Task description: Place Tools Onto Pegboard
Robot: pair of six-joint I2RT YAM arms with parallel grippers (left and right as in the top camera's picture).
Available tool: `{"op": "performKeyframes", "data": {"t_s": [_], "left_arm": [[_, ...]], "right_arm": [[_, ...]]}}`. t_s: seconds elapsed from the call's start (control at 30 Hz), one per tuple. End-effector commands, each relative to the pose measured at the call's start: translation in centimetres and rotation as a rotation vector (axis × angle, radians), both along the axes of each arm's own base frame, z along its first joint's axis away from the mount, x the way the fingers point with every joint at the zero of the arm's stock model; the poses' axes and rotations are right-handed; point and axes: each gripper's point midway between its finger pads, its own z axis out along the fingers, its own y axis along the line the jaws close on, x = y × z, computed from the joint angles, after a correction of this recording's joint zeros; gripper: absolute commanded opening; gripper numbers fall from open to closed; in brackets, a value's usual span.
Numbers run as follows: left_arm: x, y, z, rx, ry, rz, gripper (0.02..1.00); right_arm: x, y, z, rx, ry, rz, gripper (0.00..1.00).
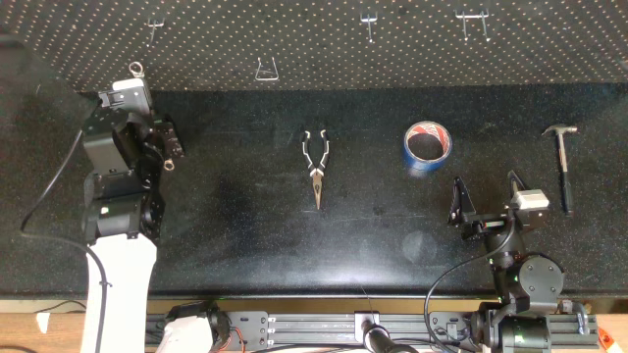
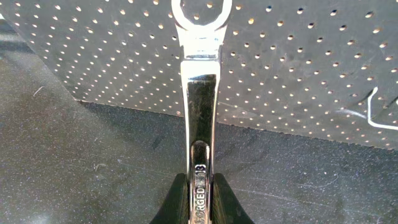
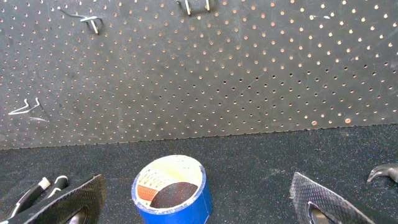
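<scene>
My left gripper (image 2: 200, 198) is shut on a steel wrench (image 2: 200, 93), whose ring end points up at the black pegboard (image 2: 298, 56). In the top view the left gripper (image 1: 157, 137) is lifted at the far left, with the wrench ring (image 1: 135, 69) near the pegboard (image 1: 324, 39). Pliers (image 1: 315, 162) with white handles lie mid-table. A blue tape roll (image 1: 428, 145) lies to their right, and a hammer (image 1: 562, 162) at the far right. My right gripper (image 1: 486, 201) stands open near the front, facing the tape roll (image 3: 172, 191); nothing is between its fingers.
Wire hooks hang on the pegboard: one low (image 1: 266, 70), two higher (image 1: 368, 18), one at the upper right (image 1: 473, 20). The black table mat (image 1: 235, 206) is bare between the tools. Cables run along the front edge.
</scene>
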Motion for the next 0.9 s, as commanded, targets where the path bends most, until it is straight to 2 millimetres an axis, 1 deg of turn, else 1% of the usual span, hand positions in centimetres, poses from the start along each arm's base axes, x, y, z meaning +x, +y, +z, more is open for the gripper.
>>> {"op": "performKeyframes", "data": {"t_s": [0.03, 0.17, 0.23, 0.37, 0.53, 0.9], "left_arm": [[1.5, -0.6, 0.8, 0.053, 0.001, -0.047, 0.029], [2.8, -0.5, 1.1, 0.052, -0.002, -0.050, 0.029], [3.1, -0.5, 1.4, 0.054, -0.011, -0.049, 0.029], [3.3, -0.9, 2.0, 0.057, -0.018, -0.058, 0.029], [3.3, -1.4, 2.2, 0.054, -0.016, -0.074, 0.027], [3.5, -0.8, 2.5, 0.073, -0.028, -0.046, 0.027]], "right_arm": [[0.0, 0.0, -0.2, 0.007, 0.003, -0.005, 0.972], [0.0, 0.0, -0.2, 0.007, 0.003, -0.005, 0.972], [0.0, 0.0, -0.2, 0.007, 0.003, -0.005, 0.972], [0.0, 0.0, -0.2, 0.007, 0.003, -0.005, 0.972], [0.0, 0.0, -0.2, 0.007, 0.003, -0.005, 0.972], [0.0, 0.0, -0.2, 0.007, 0.003, -0.005, 0.972]]}}
